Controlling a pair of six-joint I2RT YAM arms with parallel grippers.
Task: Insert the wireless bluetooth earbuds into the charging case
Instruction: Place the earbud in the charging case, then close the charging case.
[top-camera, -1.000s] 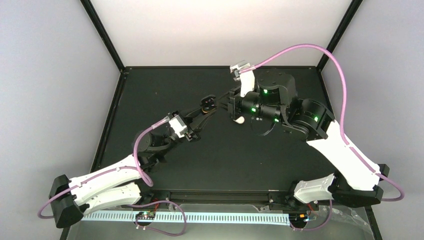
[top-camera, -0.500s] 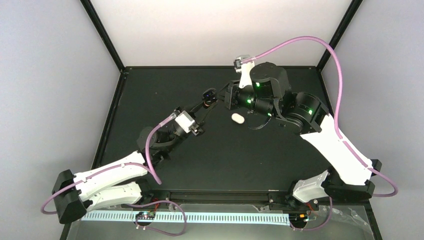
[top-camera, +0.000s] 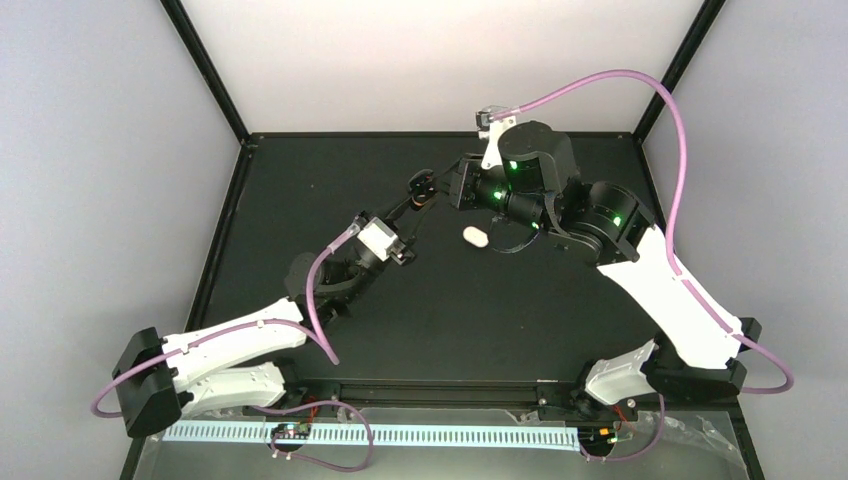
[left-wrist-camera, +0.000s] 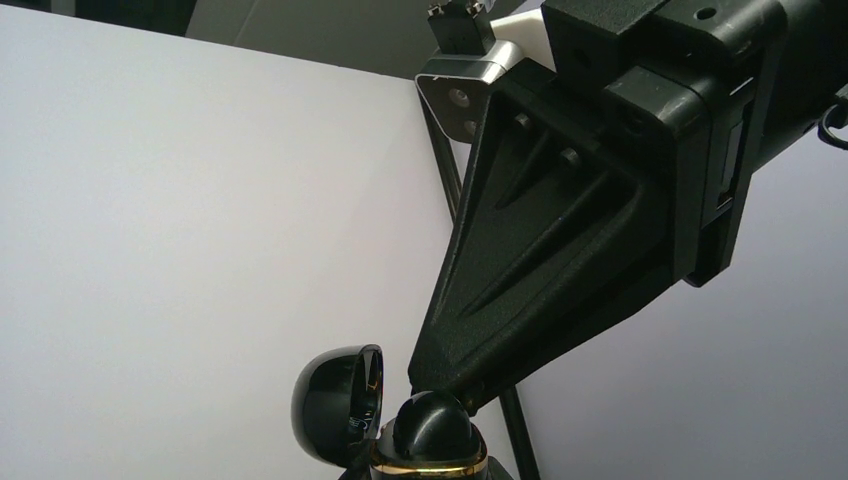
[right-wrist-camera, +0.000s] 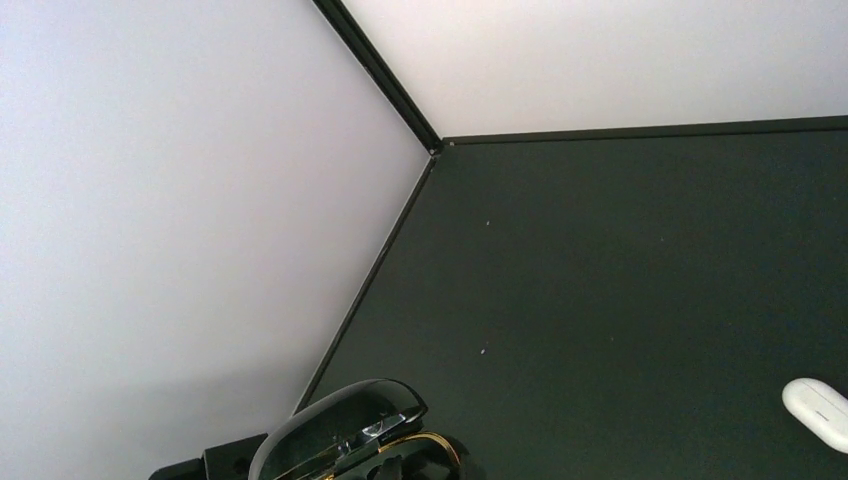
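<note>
You have both arms meeting above the far middle of the table (top-camera: 520, 330), right at the task's own piece. Another, white object (top-camera: 475, 237) lies flat on the dark surface just beside the two wrists, on the side nearer the bases, with nothing touching it. The charging case is black and glossy, and its lid is open. Your left gripper (top-camera: 421, 187) is closed on the black round case (left-wrist-camera: 430, 445) and holds it off the table, its glossy lid (left-wrist-camera: 335, 400) swung open to one side and a gold ring showing under the dome. Held up like that, the case faces the right gripper (top-camera: 456, 190), whose black finger (left-wrist-camera: 540, 290) comes down to touch the top of the dome in the left wrist view. Whether that right claw is wide, narrow or pinching something, you cannot tell, since only one finger's flank shows. The earbuds cannot be made out as separate things in any view; the dome in the case may be one, but that is a guess. If it is, the lift likely presents it for a pull, and the black case is already open; a bud slipping from that fingertip contact would be hard to find on black
</note>
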